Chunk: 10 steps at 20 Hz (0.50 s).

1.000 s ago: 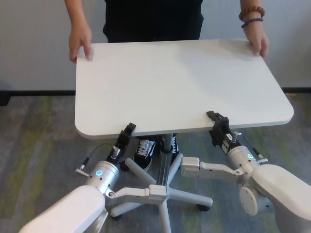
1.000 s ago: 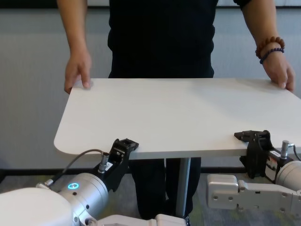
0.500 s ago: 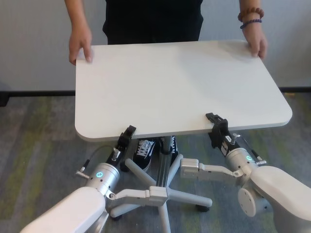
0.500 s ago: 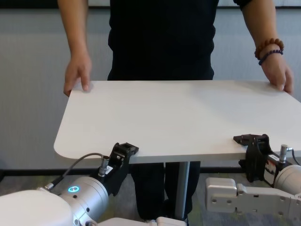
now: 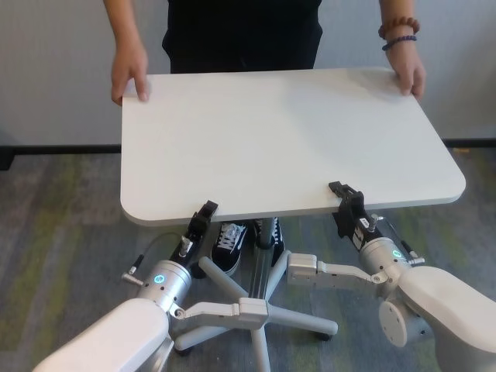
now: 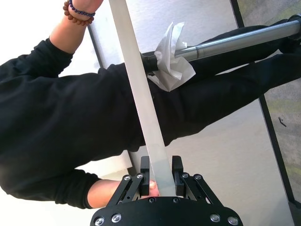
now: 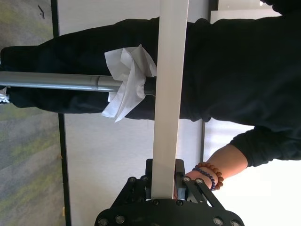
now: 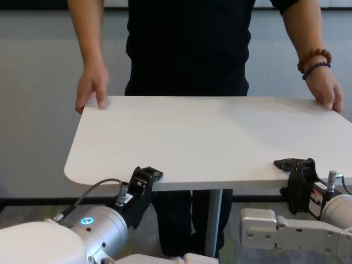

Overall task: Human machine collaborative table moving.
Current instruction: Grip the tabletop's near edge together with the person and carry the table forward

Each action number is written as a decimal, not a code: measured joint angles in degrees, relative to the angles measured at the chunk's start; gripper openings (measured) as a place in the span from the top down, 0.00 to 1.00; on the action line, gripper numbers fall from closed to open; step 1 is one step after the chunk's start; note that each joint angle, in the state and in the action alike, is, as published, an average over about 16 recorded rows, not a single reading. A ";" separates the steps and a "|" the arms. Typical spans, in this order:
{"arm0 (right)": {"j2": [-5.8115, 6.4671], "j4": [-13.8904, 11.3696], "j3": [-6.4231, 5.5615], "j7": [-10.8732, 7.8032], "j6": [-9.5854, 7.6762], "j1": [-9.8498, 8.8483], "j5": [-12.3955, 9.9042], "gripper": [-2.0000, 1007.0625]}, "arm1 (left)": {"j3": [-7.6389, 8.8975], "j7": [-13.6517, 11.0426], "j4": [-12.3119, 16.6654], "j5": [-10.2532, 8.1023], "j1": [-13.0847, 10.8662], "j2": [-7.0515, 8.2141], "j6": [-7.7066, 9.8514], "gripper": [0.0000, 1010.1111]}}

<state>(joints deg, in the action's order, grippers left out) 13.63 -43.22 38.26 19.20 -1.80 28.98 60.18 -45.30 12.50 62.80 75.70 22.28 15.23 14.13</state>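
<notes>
The white table (image 5: 287, 139) stands on a slim silver pole (image 8: 213, 223). My left gripper (image 5: 205, 211) is shut on the table's near edge at the left; the left wrist view shows its fingers (image 6: 144, 168) clamping the tabletop edge (image 6: 141, 99). My right gripper (image 5: 346, 196) is shut on the near edge at the right, seen clamped in the right wrist view (image 7: 163, 181). The human (image 5: 244, 31) in black stands at the far side, holding both far corners with the left-side hand (image 5: 129, 71) and the braceleted hand (image 5: 407, 70).
The table's star base with castors (image 5: 256, 306) sits on grey-green carpet between my arms. The human's black sneakers (image 5: 229, 240) stand by the pole. A white tissue (image 7: 127, 80) is wrapped at the pole's top. A grey wall is behind.
The table has shifted slightly lower in the chest view; both grippers have followed it, still clamped. The human's hands stay on the far corners.
</notes>
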 joint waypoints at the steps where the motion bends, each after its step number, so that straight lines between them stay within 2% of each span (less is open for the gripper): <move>1: 0.00 0.00 0.00 -0.01 -0.01 0.00 -0.01 0.78 | 0.00 0.00 0.01 0.01 0.00 0.00 0.01 0.71; 10: 0.11 -0.20 -0.04 -0.18 -0.07 -0.06 -0.01 0.78 | 0.02 0.00 0.11 0.14 -0.01 0.01 0.07 0.71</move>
<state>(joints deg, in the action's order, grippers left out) 13.74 -43.43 38.22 19.03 -1.86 28.92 60.17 -45.27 12.49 62.91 75.85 22.27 15.24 14.20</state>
